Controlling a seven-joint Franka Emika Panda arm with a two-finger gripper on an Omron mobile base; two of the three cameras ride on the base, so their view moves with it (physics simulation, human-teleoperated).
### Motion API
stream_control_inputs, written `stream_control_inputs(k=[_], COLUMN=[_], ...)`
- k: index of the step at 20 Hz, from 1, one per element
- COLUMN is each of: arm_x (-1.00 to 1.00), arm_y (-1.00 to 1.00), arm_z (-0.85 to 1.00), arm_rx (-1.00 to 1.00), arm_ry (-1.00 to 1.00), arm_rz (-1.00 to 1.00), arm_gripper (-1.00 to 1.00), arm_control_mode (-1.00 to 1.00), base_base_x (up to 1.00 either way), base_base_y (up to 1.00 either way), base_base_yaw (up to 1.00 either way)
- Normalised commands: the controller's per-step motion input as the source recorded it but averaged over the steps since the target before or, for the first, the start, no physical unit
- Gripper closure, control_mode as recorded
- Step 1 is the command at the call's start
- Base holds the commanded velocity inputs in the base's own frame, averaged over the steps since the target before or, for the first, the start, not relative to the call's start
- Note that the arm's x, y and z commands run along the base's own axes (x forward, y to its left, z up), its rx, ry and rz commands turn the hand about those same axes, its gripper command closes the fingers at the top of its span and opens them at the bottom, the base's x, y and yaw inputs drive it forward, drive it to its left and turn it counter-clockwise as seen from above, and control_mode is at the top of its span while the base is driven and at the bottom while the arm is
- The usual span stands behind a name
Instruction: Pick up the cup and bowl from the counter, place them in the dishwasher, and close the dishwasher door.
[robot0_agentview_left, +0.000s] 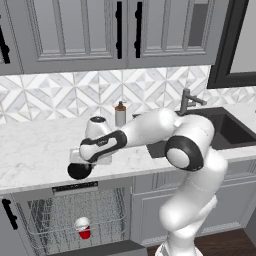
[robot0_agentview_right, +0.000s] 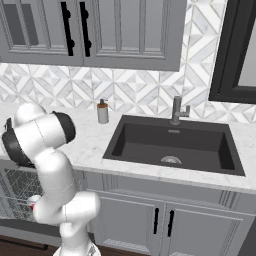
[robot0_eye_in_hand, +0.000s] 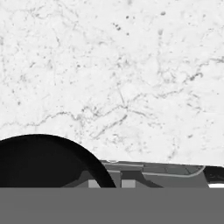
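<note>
The black bowl (robot0_agentview_left: 78, 171) hangs at the counter's (robot0_agentview_left: 35, 150) front edge, just under my hand. My gripper (robot0_agentview_left: 83, 163) is shut on the bowl's rim. In the hand view the bowl (robot0_eye_in_hand: 41, 162) fills the lower left over the white marble counter (robot0_eye_in_hand: 122, 78). The red cup (robot0_agentview_left: 84, 228) stands upright in the wire rack (robot0_agentview_left: 50, 220) of the open dishwasher, directly below the bowl. The dishwasher door (robot0_agentview_left: 102, 248) lies folded down at the bottom edge. A bit of the cup (robot0_agentview_right: 33, 201) peeks out beside my arm in the right base view.
A grey soap dispenser (robot0_agentview_left: 120, 114) stands at the backsplash behind my arm. The dark sink (robot0_agentview_right: 175, 145) with its faucet (robot0_agentview_right: 177, 111) lies to the right. Grey wall cabinets (robot0_agentview_left: 75, 30) hang above the counter.
</note>
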Motion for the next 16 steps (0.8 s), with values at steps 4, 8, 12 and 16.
stream_control_inputs(k=[4,8,12,16], arm_x=[-1.00,-1.00,-0.63,-0.35], arm_y=[-0.35,-0.12,0.00,0.00], arm_z=[0.03,0.04,-0.20,-0.32], arm_rx=[0.15,0.18,0.20,0.23], arm_ry=[-0.04,0.00,0.01,0.01], arm_rz=[-0.15,-0.19,-0.29,-0.44], arm_gripper=[1.00,1.00,1.00,1.00], arm_control_mode=[-1.00,-1.00,-1.00,-1.00], base_base_x=[0.00,0.00,0.00,0.00], base_base_y=[0.00,0.00,0.00,0.00], base_base_yaw=[0.00,0.00,0.00,0.00])
